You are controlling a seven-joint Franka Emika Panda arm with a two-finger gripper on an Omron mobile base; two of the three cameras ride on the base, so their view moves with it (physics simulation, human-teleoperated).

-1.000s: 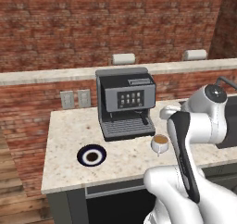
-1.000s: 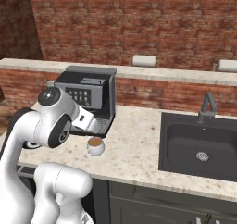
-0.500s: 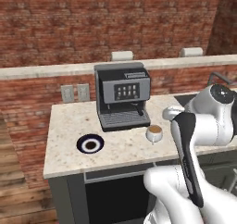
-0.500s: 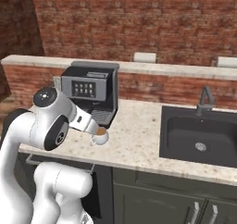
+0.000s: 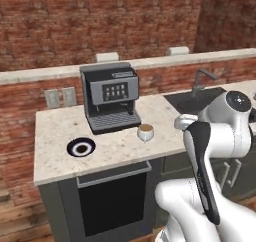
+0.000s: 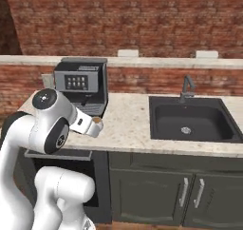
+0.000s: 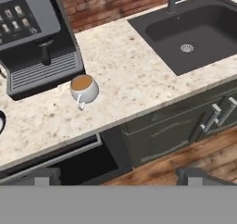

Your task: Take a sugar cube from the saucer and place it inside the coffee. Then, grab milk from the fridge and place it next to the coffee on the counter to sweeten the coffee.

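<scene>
The round dark saucer (image 5: 81, 147) with its white ring sits on the speckled stone counter (image 5: 50, 136), left of the boxy coffee machine (image 5: 111, 102). The small white coffee (image 7: 84, 88) stands at the machine's front right corner. No sugar cube can be made out. The end effector (image 7: 115, 176), fingers spread wide, holds nothing and hangs back off the counter; the saucer lies ahead and far left.

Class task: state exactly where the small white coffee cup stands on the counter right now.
In the left base view, the small white coffee cup stands near the beige speckled counter's front edge, just right of the black espresso machine's tray.
</scene>
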